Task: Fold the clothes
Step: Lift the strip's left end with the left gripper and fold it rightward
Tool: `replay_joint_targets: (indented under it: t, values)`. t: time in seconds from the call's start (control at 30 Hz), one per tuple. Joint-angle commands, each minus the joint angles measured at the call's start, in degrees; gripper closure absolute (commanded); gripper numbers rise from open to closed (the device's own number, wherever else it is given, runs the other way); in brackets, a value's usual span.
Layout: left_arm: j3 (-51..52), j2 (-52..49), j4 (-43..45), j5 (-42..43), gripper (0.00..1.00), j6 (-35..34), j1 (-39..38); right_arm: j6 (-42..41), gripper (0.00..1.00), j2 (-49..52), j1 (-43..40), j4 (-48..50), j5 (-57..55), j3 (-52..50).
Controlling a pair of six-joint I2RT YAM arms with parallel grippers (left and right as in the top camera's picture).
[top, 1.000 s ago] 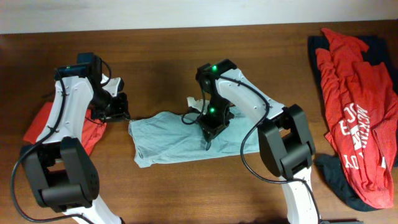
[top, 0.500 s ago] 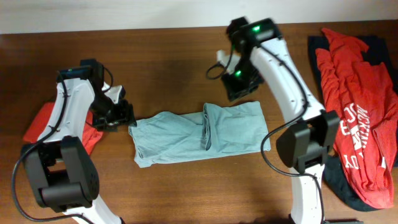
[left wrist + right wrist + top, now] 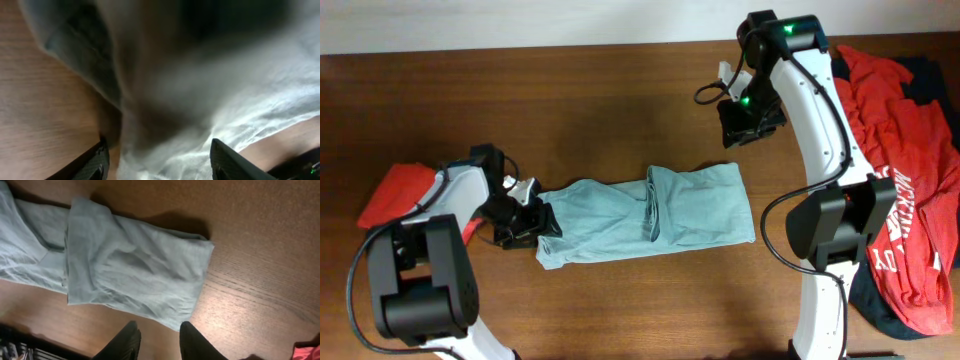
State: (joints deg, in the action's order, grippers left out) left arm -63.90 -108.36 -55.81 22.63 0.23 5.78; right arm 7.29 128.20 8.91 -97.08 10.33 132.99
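Folded garment lies mid-surface. Clothes pile at right edge, well apart. Crumpled garment at left edge. Left gripper on folded garment's left end; right gripper behind its right end, apart.

Table: dark brown wood, fine grain, low sheen, smooth.
Pale teal garment: thin woven cloth, matt, softly creased.
Red shirt, far right: cloth, matt, with flat white printed letters.
Navy cloth under it: dark, matt.
Red cloth, left: matt.
Right arm, left arm: white smooth plastic shells, black matt joints.
Right gripper jaws: black, matt.
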Motion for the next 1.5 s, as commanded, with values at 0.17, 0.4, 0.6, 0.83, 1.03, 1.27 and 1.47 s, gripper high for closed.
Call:
replay_joint_targets:
  t: [0.17,0.4,0.6,0.83,1.03,1.27,1.47]
  values:
    - [2.99,0.5,6.12,7.54,0.99,0.5,0.02,-0.52,0.68,-1.42,-0.35,-0.26,-0.74,0.96]
    - [-5.57,5.55,1.27,-2.34,1.0,0.46,7.04,-0.57,0.67,-1.42,-0.42,-0.26,-3.34,0.96]
    - [-18.38,7.34,-2.4,-6.05,1.0,0.48,13.57,-0.57,0.67,-1.42,-0.42,-0.28,-3.32,0.96]
    - [-27.28,7.34,-5.31,-7.5,0.99,0.83,13.94,-0.76,0.67,-1.42,-0.39,-0.28,-3.3,0.96]
    - [-27.47,7.34,-6.49,-14.49,0.99,4.61,4.09,-0.76,0.64,-1.42,-0.39,-0.28,-3.08,0.96]
    - [-27.63,7.34,-7.04,-19.04,0.99,4.57,-11.23,-0.76,0.64,-1.42,-0.39,-0.28,-3.08,0.94]
    - [-27.63,7.34,-7.78,-19.58,0.99,3.91,-23.1,-0.76,0.64,-1.42,-0.39,-0.28,-3.08,0.94]
